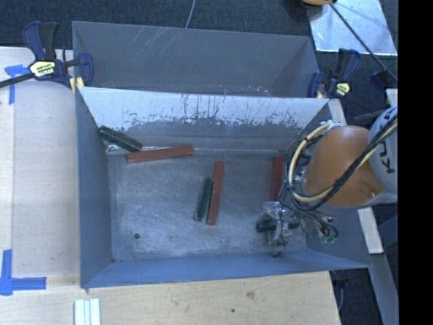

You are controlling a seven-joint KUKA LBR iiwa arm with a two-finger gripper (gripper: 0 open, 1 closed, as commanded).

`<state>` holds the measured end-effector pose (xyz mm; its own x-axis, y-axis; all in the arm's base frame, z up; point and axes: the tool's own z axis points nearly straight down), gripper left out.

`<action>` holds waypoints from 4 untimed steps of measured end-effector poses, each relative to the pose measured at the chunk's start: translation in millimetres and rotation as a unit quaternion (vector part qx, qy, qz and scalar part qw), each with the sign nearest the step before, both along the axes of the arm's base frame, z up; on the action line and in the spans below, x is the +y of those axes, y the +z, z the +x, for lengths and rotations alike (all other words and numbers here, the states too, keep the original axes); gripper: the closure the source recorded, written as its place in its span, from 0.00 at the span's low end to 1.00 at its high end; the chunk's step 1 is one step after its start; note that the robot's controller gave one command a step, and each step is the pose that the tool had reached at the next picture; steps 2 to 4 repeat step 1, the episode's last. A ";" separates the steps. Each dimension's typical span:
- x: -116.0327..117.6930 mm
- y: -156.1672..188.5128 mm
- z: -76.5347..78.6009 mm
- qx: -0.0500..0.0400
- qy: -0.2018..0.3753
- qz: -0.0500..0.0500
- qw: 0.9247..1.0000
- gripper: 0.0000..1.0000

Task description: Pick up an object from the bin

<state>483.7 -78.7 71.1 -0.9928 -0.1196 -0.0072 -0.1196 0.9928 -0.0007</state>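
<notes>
In the bin's (203, 110) lower right corner, the gripper (276, 233) hangs near a red stick (277, 176). Jaw state cannot be told.

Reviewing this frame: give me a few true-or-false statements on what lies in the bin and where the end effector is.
1. The end effector is over the front right part of the bin floor. True.
2. A dark green stick lies beside a reddish-brown stick near the middle of the floor. True.
3. The end effector is directly above those two middle sticks. False: it is off to their right, nearest another dark green stick by the right wall.
4. The long reddish-brown stick near the back wall stands upright. False: it lies flat, running across the view.
5. A dark stick lies in the back left corner. True.
</notes>
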 end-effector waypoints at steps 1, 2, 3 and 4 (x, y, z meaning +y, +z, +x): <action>-43.0 138.7 6.2 0.002 -0.056 0.000 0.998 1.00; -43.0 138.7 6.2 0.002 -0.056 0.000 0.998 1.00; -43.0 138.7 6.2 0.002 -0.056 0.000 0.998 1.00; -43.0 138.7 6.2 0.002 -0.056 0.000 0.998 1.00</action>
